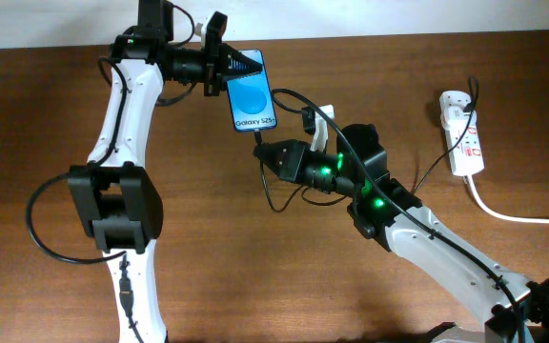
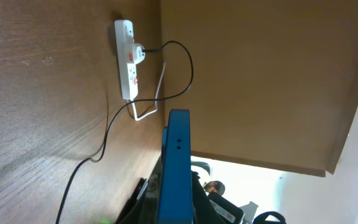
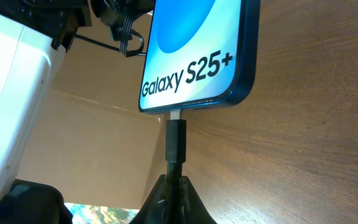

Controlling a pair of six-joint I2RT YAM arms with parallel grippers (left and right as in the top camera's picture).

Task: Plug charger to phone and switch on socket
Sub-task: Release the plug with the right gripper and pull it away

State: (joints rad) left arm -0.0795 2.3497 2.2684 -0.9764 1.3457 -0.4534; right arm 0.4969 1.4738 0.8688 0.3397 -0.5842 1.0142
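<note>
The right gripper [image 3: 174, 182] pinched the thin black charger [image 3: 176, 140] by its boxy plug, the metal tip at the glossy blue-screened phone's [image 3: 197, 56] near edge, depth unclear. The left gripper [image 1: 229, 65] clamped the phone's far end.

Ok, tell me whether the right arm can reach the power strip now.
Probably, though not right away. Mostly bare table lies between the right tool and the power strip. But the tool is shut on the charger connector at the bottom edge of the phone and must release it first.

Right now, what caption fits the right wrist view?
Right tool holds the charger connector at the bottom edge of the phone.
</note>
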